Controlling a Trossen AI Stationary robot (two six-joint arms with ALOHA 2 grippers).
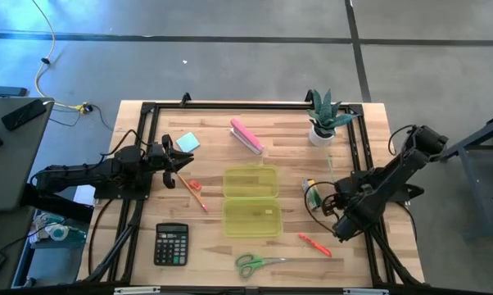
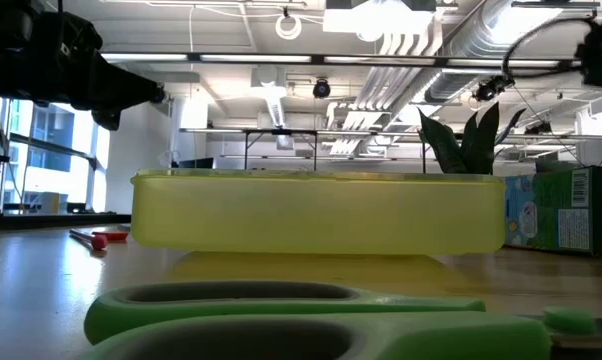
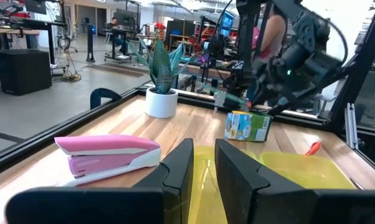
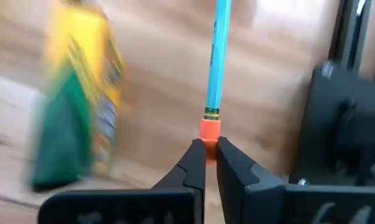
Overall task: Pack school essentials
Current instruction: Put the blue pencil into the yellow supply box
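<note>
No legible text anywhere

Light: bright, even, from ceiling lamps.
Glare: pale sheen on tabletop.
Blur: crayon box smeared; scissors out of focus.

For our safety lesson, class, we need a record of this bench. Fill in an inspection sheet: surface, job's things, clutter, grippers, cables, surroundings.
Surface: wooden table, no spills seen.
Job's things: open yellow case mid-table, looks empty. The scissors, orange pen, orange pencil, note pad and crayon box lie outside it.
Clutter: calculator, pink stapler, potted plant.
Grippers: right gripper pinches a blue pencil by its eraser end. Left gripper hovers beside the note pad.
Cables: yellow cable on the floor.
Surroundings: grey floor, workshop benches beyond.
</note>
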